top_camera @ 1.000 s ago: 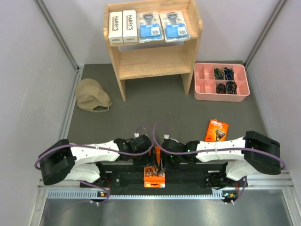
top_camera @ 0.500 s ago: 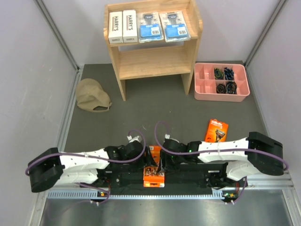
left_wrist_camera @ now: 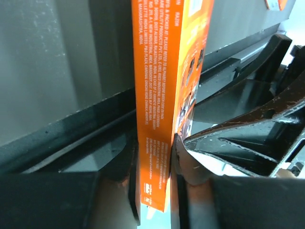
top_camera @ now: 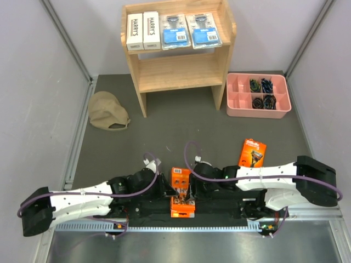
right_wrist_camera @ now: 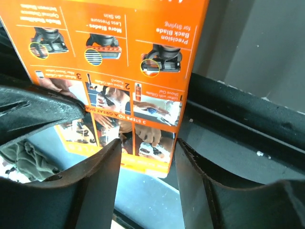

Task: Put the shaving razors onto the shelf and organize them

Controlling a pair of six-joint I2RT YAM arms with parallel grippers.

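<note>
One orange razor pack [top_camera: 180, 176] stands on edge between my two grippers, just above the arm bases. My left gripper [left_wrist_camera: 153, 152] is shut on its thin lower edge [left_wrist_camera: 162, 95], a pad pressed to each face. My right gripper [right_wrist_camera: 147, 148] is open, and the pack's printed face [right_wrist_camera: 109, 57] shows beyond its spread fingers without touching them. A second orange pack [top_camera: 252, 152] lies flat on the mat to the right. The wooden shelf [top_camera: 178, 71] carries two white Harry's boxes [top_camera: 143, 31] and two blue blister packs [top_camera: 191, 30] on its top tier. Its lower tier is bare.
A pink compartment tray [top_camera: 238, 101] with small dark items sits right of the shelf. A tan cap [top_camera: 108, 111] lies at the left of the mat. Grey walls close in both sides, and a black and metal rail [top_camera: 219, 226] runs along the near edge.
The left arm has swung lower and further left at its elbow, and its gripper has shut on the orange pack. The right gripper's jaws have spread slightly.
</note>
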